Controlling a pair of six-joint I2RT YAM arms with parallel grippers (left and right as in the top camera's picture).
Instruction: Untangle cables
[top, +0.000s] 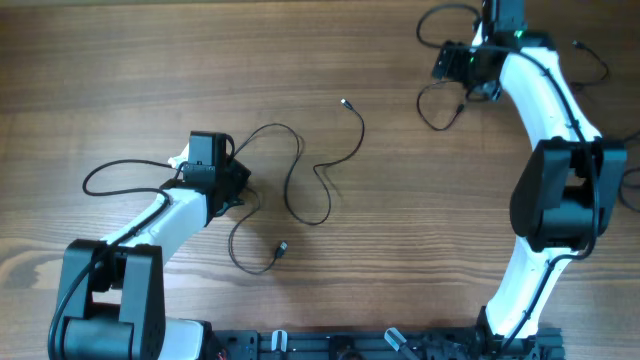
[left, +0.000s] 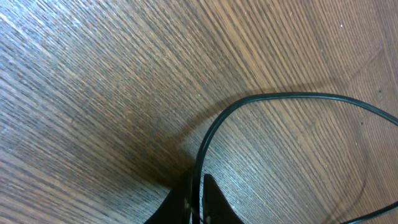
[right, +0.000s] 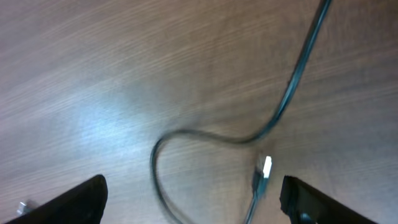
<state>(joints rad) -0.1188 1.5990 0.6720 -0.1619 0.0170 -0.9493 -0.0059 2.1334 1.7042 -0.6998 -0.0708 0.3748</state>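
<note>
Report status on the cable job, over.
Left gripper, jaws shut on long cable. Right gripper, jaws open above second cable, plug below. Cables apart, not crossing each other.

Blurred cable (right: 287, 102) in right wrist view, left gripper (left: 198, 196) cropped by bottom edge, plug (top: 283, 247) too small.

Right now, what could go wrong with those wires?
The left claw pinches a thin cable at its very tips, so a pull might let it slip out. That cable lies in loose loops, so a hard tug could pull them into a knot. The open right claw may miss the small plug below it.
</note>
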